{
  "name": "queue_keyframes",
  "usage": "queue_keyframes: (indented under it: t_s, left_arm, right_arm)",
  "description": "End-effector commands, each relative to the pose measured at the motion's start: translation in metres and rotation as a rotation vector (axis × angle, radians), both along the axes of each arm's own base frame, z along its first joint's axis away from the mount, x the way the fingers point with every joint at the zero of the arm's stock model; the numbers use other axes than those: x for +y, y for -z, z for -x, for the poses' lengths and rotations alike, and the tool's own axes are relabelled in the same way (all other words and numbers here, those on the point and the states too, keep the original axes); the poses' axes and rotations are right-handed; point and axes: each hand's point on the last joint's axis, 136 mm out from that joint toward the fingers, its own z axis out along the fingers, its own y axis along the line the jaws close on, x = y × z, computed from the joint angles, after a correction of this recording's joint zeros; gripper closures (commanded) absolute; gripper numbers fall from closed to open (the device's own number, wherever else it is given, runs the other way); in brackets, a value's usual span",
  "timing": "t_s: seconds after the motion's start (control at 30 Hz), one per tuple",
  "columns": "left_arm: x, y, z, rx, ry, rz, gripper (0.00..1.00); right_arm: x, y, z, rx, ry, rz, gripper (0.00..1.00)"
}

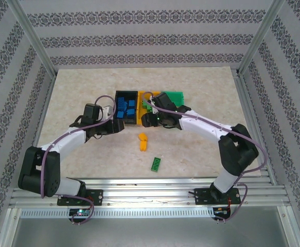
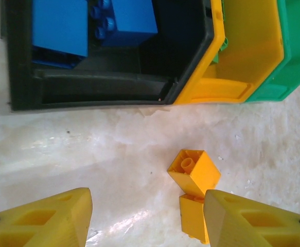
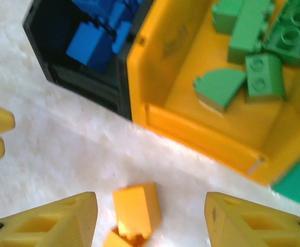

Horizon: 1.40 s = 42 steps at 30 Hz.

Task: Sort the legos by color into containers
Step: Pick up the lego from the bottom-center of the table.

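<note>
While left claw (image 2: 147, 206) and right claw (image 3: 150, 206) gape partway, orange legos (image 2: 193, 172) sit partly cut off.

3 bins: black bin (image 2: 21, 62), yellow bin (image 2: 252, 51), green bin (image 2: 294, 51). Loose on worktop (image 1: 77, 92): 2 orange bricks (image 2: 193, 172), 1 green brick (image 1: 156, 163). Approx 5 green pcs (image 3: 219, 87) inside yellow bin; blue bricks (image 2: 59, 25) too bunched to count.

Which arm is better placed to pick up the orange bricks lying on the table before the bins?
Probably the right. In its wrist view the orange bricks lie between the open fingers of the right gripper. For the left gripper, also open, they sit off-centre, beside one finger.
</note>
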Motion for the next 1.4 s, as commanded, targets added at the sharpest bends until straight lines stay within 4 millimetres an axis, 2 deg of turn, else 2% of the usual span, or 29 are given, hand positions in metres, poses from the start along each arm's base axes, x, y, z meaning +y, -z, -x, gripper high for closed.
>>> queue_keyframes:
  t_s: [0.0, 0.27, 0.37, 0.5, 0.67, 0.9, 1.1, 1.2, 1.37]
  left_arm:
    - [-0.016, -0.004, -0.007, -0.031, 0.036, 0.03, 0.41]
    - [-0.028, 0.004, -0.012, -0.026, 0.045, 0.021, 0.41]
    - [-0.032, 0.005, -0.013, -0.022, 0.055, 0.022, 0.41]
    - [-0.035, 0.006, -0.016, -0.019, 0.068, 0.014, 0.41]
    - [-0.036, 0.005, -0.019, -0.023, 0.068, 0.011, 0.41]
    - [-0.039, 0.008, -0.018, -0.013, 0.072, 0.005, 0.41]
    - [-0.038, 0.008, -0.018, -0.016, 0.068, 0.0, 0.41]
    - [-0.039, 0.008, -0.018, -0.017, 0.071, 0.003, 0.41]
    - [-0.04, 0.008, -0.017, -0.02, 0.081, 0.006, 0.41]
  right_arm:
    - [-0.017, 0.002, 0.027, 0.021, 0.029, 0.052, 0.42]
    - [-0.04, 0.027, 0.107, 0.146, 0.08, 0.124, 0.41]
    - [-0.041, 0.037, 0.129, 0.186, 0.106, 0.147, 0.39]
    - [-0.042, 0.049, 0.15, 0.212, 0.127, 0.178, 0.38]
    - [-0.034, 0.056, 0.162, 0.228, 0.125, 0.186, 0.36]
    - [-0.027, 0.064, 0.166, 0.245, 0.11, 0.204, 0.35]
    - [-0.027, 0.08, 0.171, 0.286, 0.101, 0.235, 0.35]
    - [-0.017, 0.084, 0.172, 0.305, 0.064, 0.236, 0.35]
    - [-0.008, 0.103, 0.177, 0.354, 0.006, 0.322, 0.36]
